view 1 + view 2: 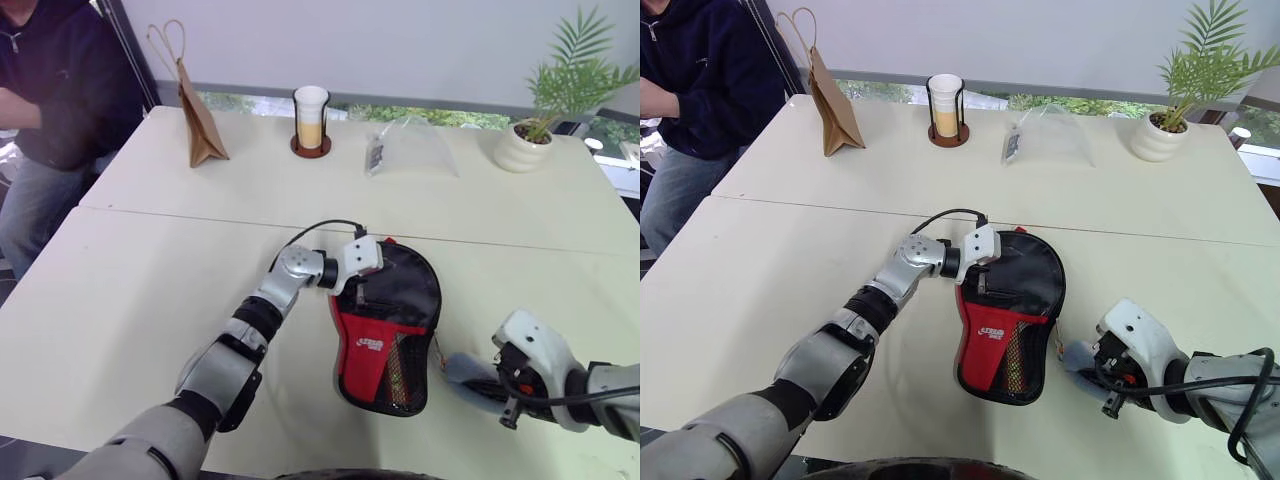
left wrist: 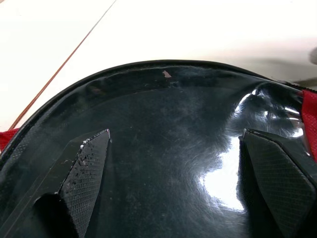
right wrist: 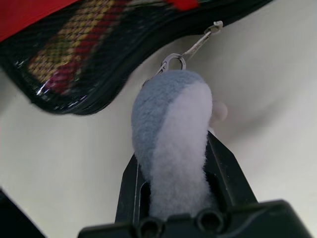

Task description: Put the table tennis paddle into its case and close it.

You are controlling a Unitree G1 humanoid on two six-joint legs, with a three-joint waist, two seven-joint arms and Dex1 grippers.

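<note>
Blue-white plush charm (image 3: 171, 148) clamped in right gripper (image 3: 173, 198) — left gripper (image 2: 173, 163) spread on case (image 1: 385, 320).

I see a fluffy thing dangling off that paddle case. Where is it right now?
The plush charm sits pinched in the right gripper, on the table just right of the case, clipped to it.

The case (image 1: 385, 330) has a small white logo on its red part, just above the mesh pocket. The letters are too small to read. No other words or numbers can be read.
</note>
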